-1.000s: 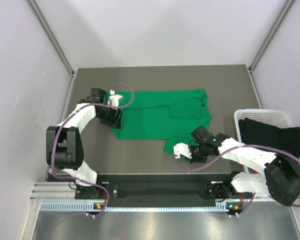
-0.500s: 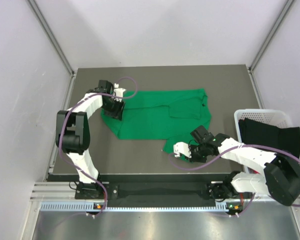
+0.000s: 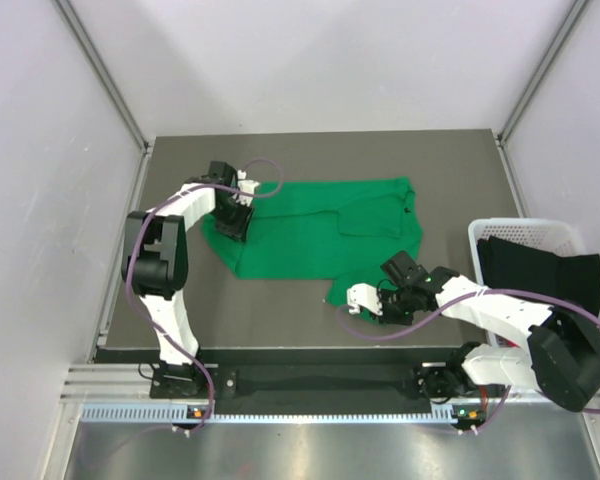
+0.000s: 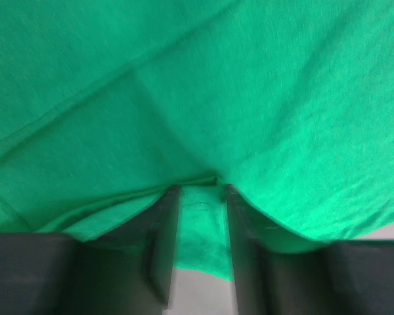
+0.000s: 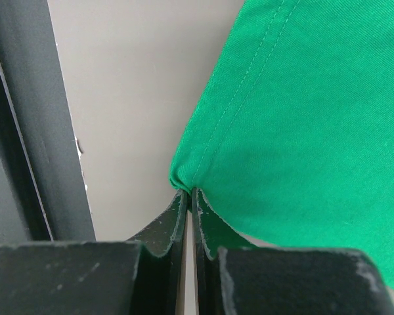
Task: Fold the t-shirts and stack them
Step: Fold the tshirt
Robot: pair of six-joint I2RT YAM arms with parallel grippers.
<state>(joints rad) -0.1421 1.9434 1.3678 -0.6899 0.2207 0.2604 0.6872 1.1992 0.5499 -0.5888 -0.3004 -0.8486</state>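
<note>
A bright green t-shirt [image 3: 320,235] lies spread on the dark table [image 3: 280,310], partly folded on its right side. My left gripper [image 3: 233,218] is down on the shirt's left edge. In the left wrist view its fingers [image 4: 167,223] stand apart with a fold of green cloth [image 4: 249,98] between them, so the left gripper [image 4: 200,191] is open. My right gripper [image 3: 346,299] is at the shirt's near corner. In the right wrist view the right gripper [image 5: 189,191] is shut on the hemmed corner of the green cloth [image 5: 315,131]. A black t-shirt [image 3: 535,268] lies bunched in the basket.
A white basket [image 3: 520,226] stands at the table's right edge, beside the right arm. The black front rail [image 5: 26,131] of the table runs close to the right gripper. Grey walls close in the table on the left, back and right.
The left arm has swung toward the back along the shirt's left edge, and its jaws have narrowed around the cloth. The right arm has held still.
</note>
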